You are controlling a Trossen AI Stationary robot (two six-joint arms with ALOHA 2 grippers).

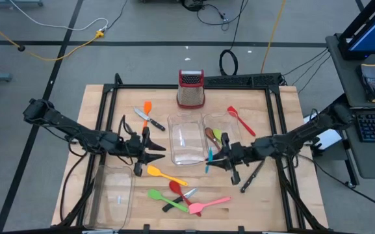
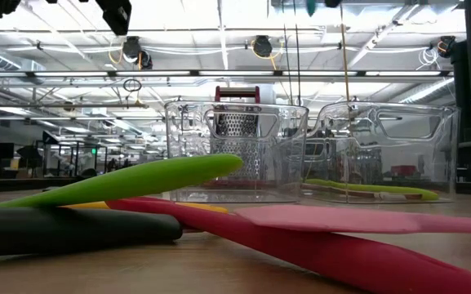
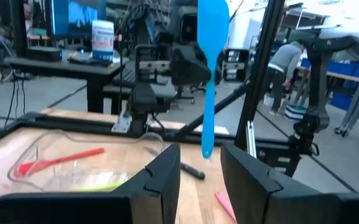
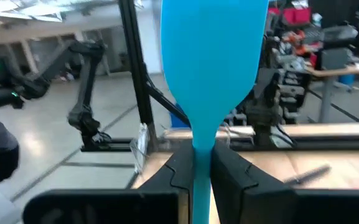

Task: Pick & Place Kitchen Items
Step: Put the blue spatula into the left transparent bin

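Blue spatula (image 4: 209, 68) hangs clamped in the right gripper (image 1: 221, 156), whose jaws pinch its thin handle just below the broad blade; from above it shows as a thin blue sliver at the right edge of the middle clear tray (image 1: 186, 139), and the left wrist view catches it held upright in the air. The left gripper (image 1: 149, 153) hovers over the worktop (image 1: 284, 104) just left of that same tray, its jaws spread part-way with nothing between them.

A second clear tray (image 1: 222, 123), just to the right of the first, holds a green utensil (image 1: 218, 136) and a brown one (image 1: 210, 134). A third tray (image 1: 112, 195) sits at the near left corner. Scattered on the bare wood are an orange spatula (image 1: 147, 108) and a steel knife (image 1: 143, 116) on the far left side, a red spoon (image 1: 239, 119) on the far right side, and a black-handled knife (image 1: 251, 177) near the right arm. Near the front edge lie a yellow spatula (image 1: 163, 173), a green spatula (image 1: 164, 196), a red utensil (image 1: 176, 188) and a pink spatula (image 1: 208, 204), close together. A metal grater (image 1: 190, 89) with a red top stands at the far middle.
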